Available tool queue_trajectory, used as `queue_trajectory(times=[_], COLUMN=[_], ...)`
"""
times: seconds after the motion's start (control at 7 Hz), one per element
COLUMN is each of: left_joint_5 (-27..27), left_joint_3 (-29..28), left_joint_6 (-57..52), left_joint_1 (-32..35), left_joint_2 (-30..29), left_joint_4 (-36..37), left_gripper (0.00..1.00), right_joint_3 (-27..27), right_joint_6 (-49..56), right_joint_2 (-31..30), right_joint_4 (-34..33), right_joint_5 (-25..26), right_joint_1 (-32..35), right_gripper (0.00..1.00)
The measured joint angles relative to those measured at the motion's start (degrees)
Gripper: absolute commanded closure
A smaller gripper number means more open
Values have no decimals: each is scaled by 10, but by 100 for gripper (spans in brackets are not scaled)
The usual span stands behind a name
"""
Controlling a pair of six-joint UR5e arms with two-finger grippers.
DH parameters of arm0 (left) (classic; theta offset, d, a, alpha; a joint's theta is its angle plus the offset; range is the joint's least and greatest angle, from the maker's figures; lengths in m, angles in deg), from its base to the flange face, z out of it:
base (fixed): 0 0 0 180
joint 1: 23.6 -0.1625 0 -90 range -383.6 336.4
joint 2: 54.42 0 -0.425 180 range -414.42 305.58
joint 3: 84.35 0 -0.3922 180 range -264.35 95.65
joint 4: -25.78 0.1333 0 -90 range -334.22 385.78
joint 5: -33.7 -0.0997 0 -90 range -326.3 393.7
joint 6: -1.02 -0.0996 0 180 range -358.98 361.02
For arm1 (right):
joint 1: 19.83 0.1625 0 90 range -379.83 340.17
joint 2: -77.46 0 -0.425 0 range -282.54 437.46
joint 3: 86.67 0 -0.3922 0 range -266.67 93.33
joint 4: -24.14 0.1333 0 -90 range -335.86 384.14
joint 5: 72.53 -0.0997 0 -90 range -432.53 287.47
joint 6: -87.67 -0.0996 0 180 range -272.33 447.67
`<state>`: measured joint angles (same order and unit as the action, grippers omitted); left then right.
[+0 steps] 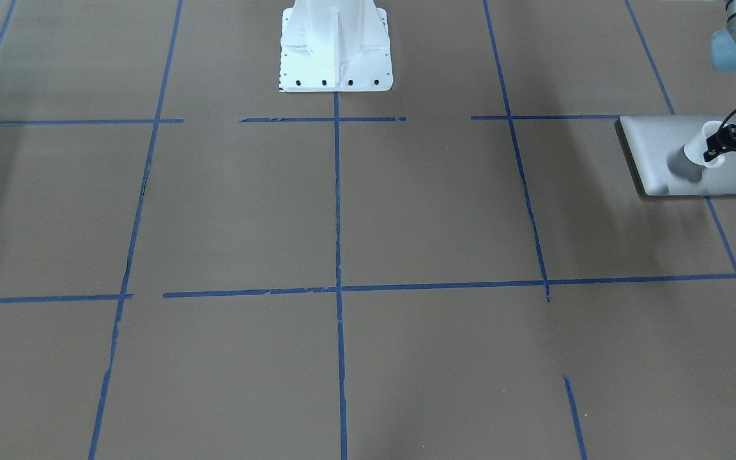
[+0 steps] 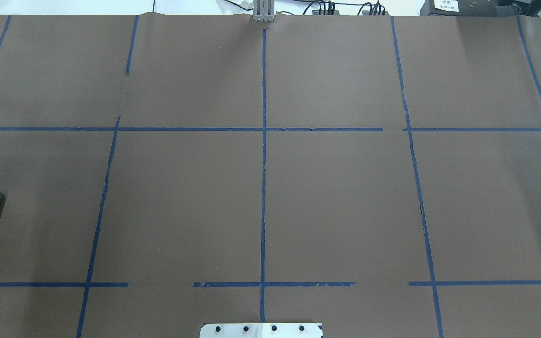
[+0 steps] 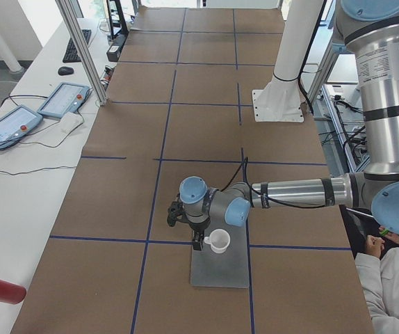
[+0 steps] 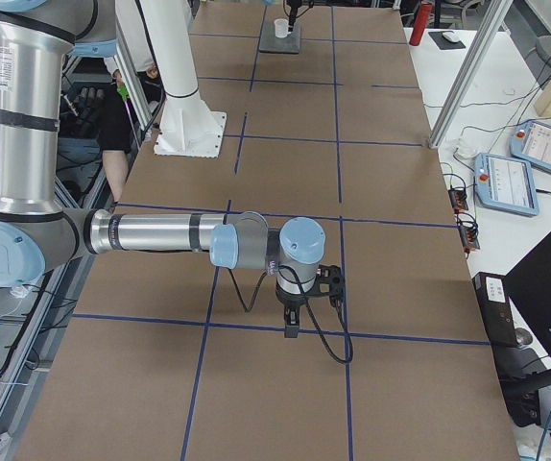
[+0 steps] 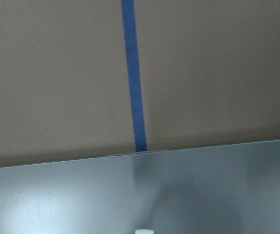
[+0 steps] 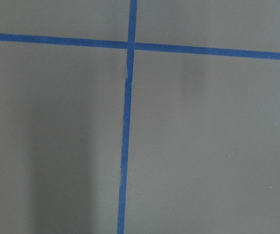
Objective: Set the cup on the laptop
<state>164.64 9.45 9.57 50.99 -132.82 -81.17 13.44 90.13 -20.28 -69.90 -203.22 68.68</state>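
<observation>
The cup [image 1: 697,152] is standing upright on the laptop [image 1: 652,150], on the part of the lid nearer the table's [image 1: 342,211] middle. The laptop itself is lying flat and closed at the table's end on the robot's left. The left gripper [image 1: 716,145] is hanging right at the cup's rim, its black fingers close to the white wall. I cannot tell whether they are clamping it or standing parted. The right gripper [image 4: 292,329] is pointing down over the blue tape lines [image 6: 125,146], well apart from the laptop, and I cannot tell its fingers' state either. Showing here are one cup, one laptop and two arms.
</observation>
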Motion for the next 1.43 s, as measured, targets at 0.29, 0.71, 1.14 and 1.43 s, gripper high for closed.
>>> queue_trajectory(times=[0.29, 0.71, 1.14, 1.43], left_joint_5=[1, 59, 93, 94], left_joint_3=[16, 22, 25, 31], left_joint_6=[-136, -173, -174, -174], left_joint_1=[135, 217, 219, 216], left_joint_2=[-34, -32, -33, -36], left_joint_4=[125, 167, 164, 164], left_gripper=[0, 0, 0, 0], right_joint_3=[0, 0, 0, 0], right_joint_6=[0, 0, 0, 0], right_joint_2=[0, 0, 0, 0], right_joint_4=[0, 0, 0, 0], right_joint_5=[0, 0, 0, 0], right_joint_1=[0, 0, 0, 0], right_gripper=[0, 0, 0, 0])
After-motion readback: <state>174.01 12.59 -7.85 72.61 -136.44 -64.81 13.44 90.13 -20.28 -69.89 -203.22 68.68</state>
